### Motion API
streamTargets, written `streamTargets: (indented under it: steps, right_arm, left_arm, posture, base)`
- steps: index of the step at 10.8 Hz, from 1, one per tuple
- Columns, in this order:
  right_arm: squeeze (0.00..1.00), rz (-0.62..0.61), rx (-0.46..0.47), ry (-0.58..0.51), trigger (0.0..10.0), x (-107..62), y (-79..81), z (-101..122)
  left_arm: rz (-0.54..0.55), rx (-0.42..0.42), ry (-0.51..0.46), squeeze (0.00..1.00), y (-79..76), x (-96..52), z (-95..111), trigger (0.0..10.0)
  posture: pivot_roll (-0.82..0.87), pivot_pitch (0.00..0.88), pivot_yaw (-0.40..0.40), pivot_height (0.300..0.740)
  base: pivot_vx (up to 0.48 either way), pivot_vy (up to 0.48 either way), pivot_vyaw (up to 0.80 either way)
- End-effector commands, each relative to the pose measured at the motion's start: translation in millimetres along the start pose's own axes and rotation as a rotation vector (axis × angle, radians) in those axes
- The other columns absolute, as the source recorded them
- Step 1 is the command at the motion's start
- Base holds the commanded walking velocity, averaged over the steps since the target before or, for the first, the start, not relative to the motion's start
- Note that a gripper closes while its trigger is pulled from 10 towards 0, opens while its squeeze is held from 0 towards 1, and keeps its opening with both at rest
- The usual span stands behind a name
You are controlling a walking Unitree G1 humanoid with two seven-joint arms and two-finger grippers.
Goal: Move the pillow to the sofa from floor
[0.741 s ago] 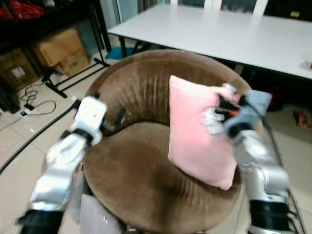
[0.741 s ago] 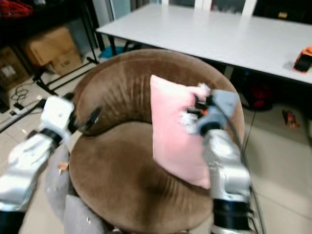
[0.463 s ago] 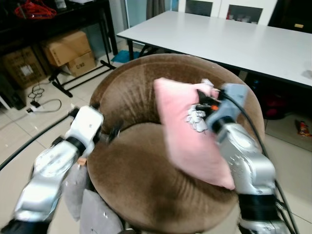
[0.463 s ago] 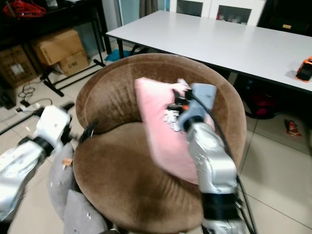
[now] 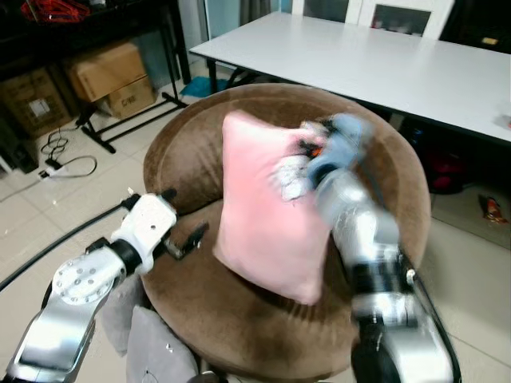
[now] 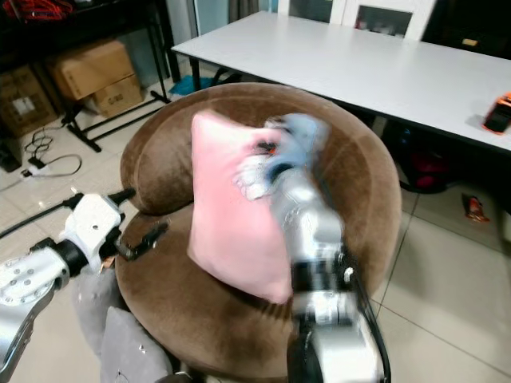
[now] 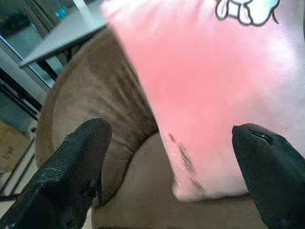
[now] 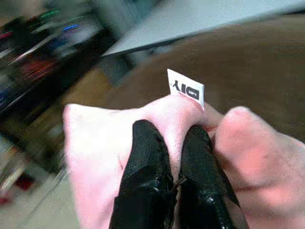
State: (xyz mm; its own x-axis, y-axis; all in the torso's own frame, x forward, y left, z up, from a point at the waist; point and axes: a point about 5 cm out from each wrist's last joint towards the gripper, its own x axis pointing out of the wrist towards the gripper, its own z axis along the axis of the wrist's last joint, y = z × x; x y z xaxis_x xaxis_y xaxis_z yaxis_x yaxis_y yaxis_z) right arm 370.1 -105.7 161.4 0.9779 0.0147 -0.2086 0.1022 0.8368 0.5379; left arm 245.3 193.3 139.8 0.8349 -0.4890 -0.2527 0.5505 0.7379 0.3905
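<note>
The right gripper (image 8: 174,183), clamped on the pink pillow (image 5: 267,215), has swung it leftward over the round brown sofa (image 5: 200,144) seat toward the spread-fingered left gripper (image 7: 171,167), so release is near

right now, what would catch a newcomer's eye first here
A pink pillow stands upright on the round brown sofa, pinched at its top edge by the right hand. The left hand waits open beside it, and a long white table runs behind.
</note>
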Motion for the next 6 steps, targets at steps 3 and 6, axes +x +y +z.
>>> streamTargets:
  steps: [3, 6]
  right_arm:
    - [0.0, -0.325, 0.188, -0.039, 10.0, 9.3, -77.5, -6]
    - [0.0, -0.427, 0.12, -0.024, 10.0, 8.1, -104.4, -19]
  left_arm:
    - [-0.067, 0.005, 0.014, 0.0, -4.0, -5.4, 1, 10.0]
    - [-0.092, 0.007, 0.019, 0.0, -2.9, -4.6, 2, 10.0]
  posture:
    - [0.0, 0.0, 0.02, 0.74]
    - [0.01, 0.0, 0.034, 0.74]
  base:
    - [0.0, 0.0, 0.0]
    - [0.0, 0.0, 0.0]
